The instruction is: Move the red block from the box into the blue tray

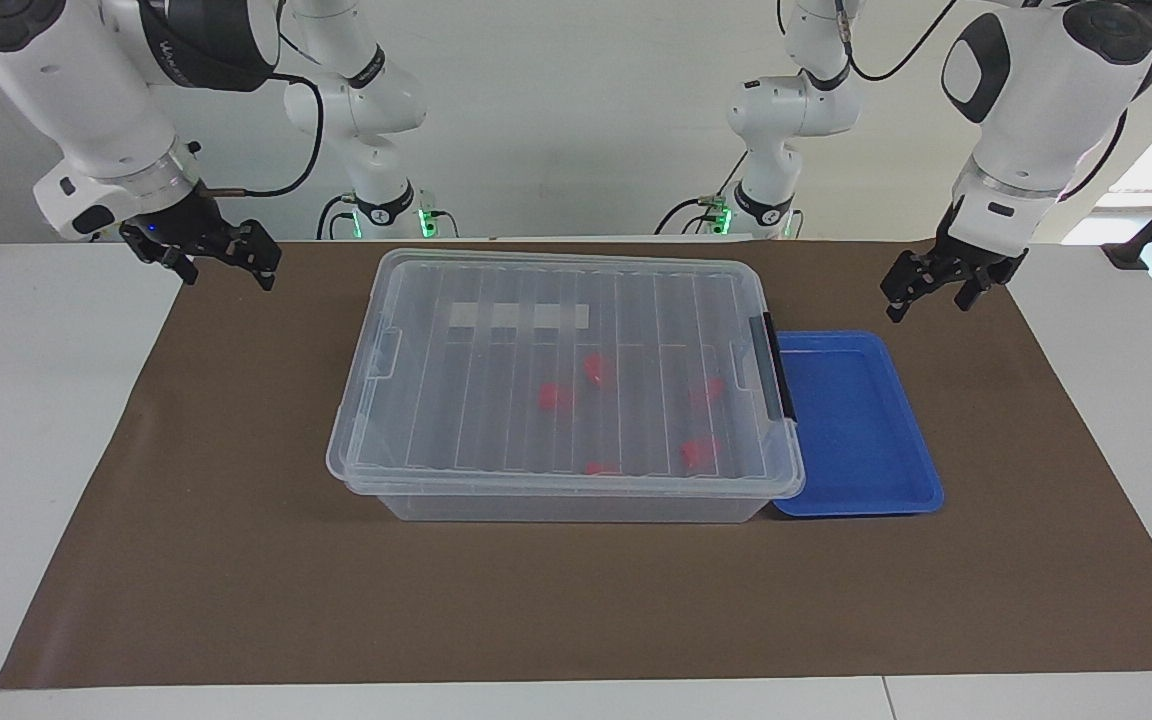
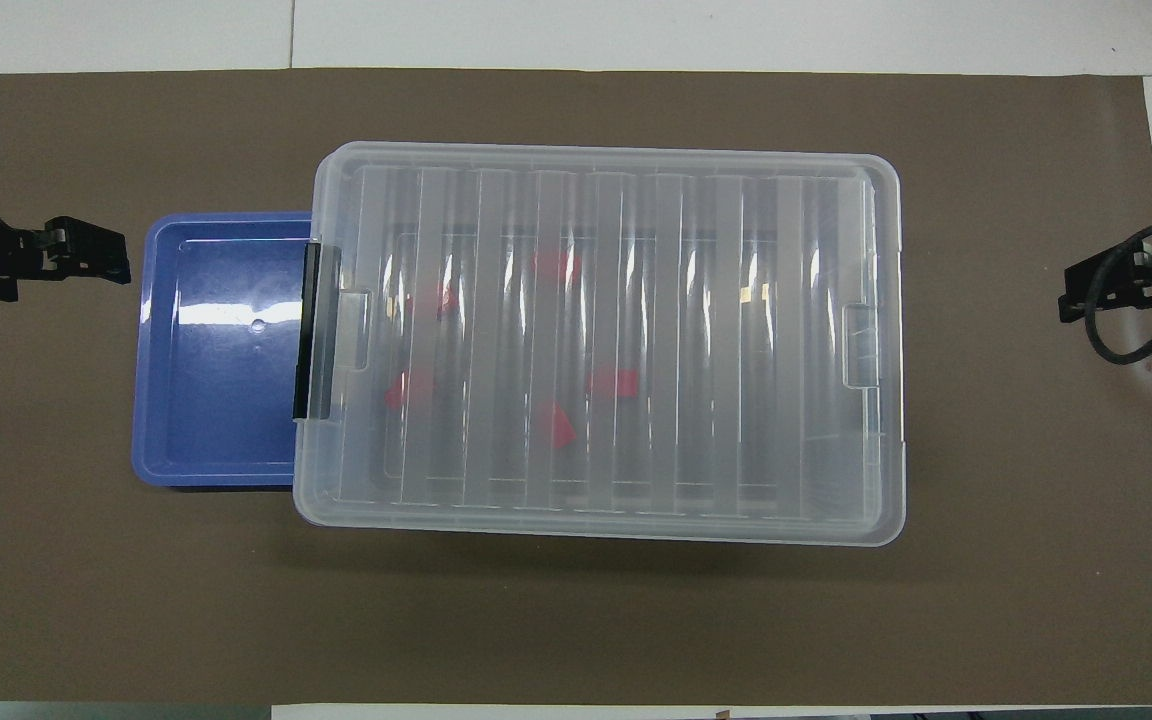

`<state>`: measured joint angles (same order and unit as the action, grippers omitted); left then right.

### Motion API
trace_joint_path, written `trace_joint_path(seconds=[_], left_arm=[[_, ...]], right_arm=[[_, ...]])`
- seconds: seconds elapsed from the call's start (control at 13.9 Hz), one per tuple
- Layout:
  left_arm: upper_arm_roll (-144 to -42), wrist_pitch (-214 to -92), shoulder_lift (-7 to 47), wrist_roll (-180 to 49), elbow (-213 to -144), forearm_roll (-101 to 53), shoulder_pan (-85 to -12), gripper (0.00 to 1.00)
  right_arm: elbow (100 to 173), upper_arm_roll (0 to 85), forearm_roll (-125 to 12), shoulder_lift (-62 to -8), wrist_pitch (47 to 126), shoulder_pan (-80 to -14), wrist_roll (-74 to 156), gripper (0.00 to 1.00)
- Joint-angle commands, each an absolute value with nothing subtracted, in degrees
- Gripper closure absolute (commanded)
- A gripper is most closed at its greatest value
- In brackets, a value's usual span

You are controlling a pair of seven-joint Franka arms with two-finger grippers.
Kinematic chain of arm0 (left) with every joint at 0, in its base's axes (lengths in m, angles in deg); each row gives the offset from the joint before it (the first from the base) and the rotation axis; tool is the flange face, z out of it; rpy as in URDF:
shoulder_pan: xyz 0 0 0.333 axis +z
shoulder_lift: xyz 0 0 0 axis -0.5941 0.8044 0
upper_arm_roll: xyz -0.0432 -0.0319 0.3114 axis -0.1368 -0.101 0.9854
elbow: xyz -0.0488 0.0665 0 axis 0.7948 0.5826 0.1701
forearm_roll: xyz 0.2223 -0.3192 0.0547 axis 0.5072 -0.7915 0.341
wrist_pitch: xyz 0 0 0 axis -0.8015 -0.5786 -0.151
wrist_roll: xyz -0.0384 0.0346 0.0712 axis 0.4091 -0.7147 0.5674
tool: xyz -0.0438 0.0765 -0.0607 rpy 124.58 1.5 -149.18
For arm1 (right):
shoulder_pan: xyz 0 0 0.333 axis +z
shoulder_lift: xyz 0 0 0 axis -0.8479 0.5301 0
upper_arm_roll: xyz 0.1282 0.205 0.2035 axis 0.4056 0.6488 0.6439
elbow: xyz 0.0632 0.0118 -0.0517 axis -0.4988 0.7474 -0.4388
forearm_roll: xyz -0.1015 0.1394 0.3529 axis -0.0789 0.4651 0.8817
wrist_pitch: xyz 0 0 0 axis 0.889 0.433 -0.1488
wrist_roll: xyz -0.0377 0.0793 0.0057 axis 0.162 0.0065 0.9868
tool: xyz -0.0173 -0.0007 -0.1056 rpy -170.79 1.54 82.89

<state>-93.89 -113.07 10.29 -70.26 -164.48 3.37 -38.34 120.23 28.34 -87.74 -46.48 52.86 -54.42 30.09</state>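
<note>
None of the task is done yet, as far as you can see here. Five red pieces show through the ribbed lid [image 1: 576,370] of the box [image 1: 566,500], and the lid sits flat on top with the black latch [image 1: 774,368] at the end that faces the blue tray [image 1: 856,430]. The red block [image 1: 701,452] nearest that end lies on the box floor, sealed in like the others. The blue tray holds nothing; it sits on the brown mat [image 1: 236,560] touching the box's latched end, toward the left arm's end of the worktop, partly tucked under the lid's overhang.

Your left end effector [image 1: 941,290] hangs above the mat close to the tray's corner farther from the robots, its fingers spread and carrying nothing. Your right end effector [image 1: 226,255] hangs over the mat's edge at the other end of the worktop, well apart from the box, likewise released and empty. Neither touches anything.

What remains, by my reading, is everything: the lid has to be unlatched and taken off or lifted, one red block picked out, carried over and set down in the tray. The left arm looks better placed for the latch and for the tray. Watch the tray when the lid moves, since the two overlap and the lid's rim could drag it.
</note>
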Motion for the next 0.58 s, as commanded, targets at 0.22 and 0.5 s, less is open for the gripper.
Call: trace_joint_path(seconds=[0.22, 0.5], left_arm=[[-94.19, -111.97, 9.62, -70.45, -164.47, 4.0, -37.85, 0.0], [-94.19, -111.97, 9.62, -70.45, -164.47, 4.0, -37.85, 0.0]], right_arm=[[120.31, 28.67, -87.75, -46.93, 53.2, -54.39, 30.28, 0.0], [120.57, 28.76, -87.32, -46.93, 55.04, -54.56, 31.43, 0.0]])
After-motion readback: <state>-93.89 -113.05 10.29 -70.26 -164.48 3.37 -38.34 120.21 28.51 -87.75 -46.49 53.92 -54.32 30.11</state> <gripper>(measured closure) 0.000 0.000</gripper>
